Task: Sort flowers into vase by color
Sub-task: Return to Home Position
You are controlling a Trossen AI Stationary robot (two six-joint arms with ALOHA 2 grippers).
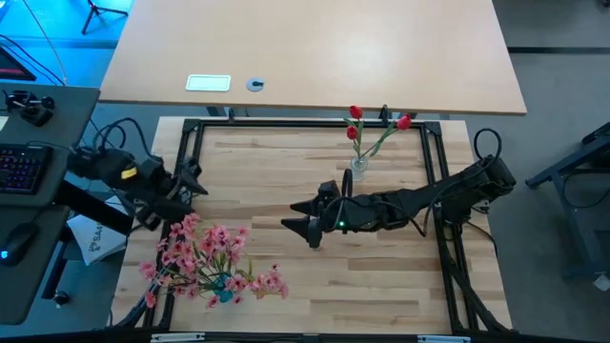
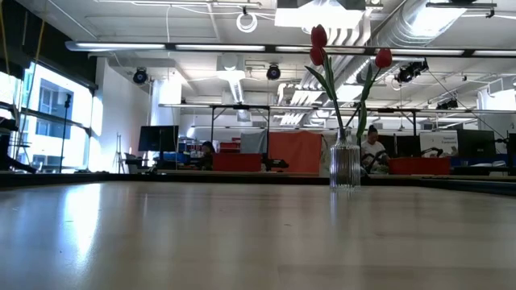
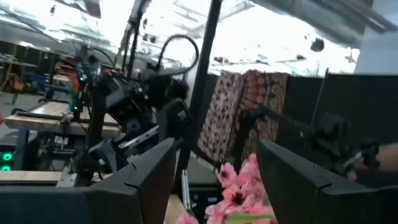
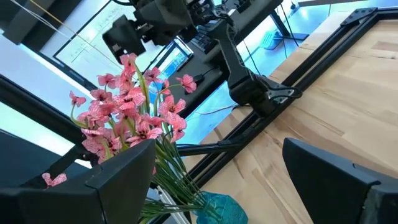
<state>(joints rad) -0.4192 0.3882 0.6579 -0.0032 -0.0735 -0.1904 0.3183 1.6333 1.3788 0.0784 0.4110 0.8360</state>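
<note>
Three red-bud flowers (image 1: 355, 114) stand with their stems in a clear glass vase (image 1: 359, 169) near the table's far edge. The low view shows these flowers (image 2: 320, 36) and their vase (image 2: 345, 165) too. Sprays of pink blossoms (image 1: 205, 255) rise from a teal vessel (image 1: 225, 293) near the near-left corner. My left gripper (image 1: 195, 177) hovers open just beyond the pink sprays; blossoms (image 3: 239, 190) show between its fingers (image 3: 214, 149). My right gripper (image 1: 297, 226) is open over the table's middle and points toward the pink flowers (image 4: 127, 112) and the teal vessel (image 4: 217, 208).
A black metal frame (image 1: 286, 124) borders the wooden table top (image 1: 381, 276). Bare wood lies between the two vases and along the near right side. A second table (image 1: 315, 48) stands beyond the far edge, and a desk with a keyboard (image 1: 24, 167) is at the left.
</note>
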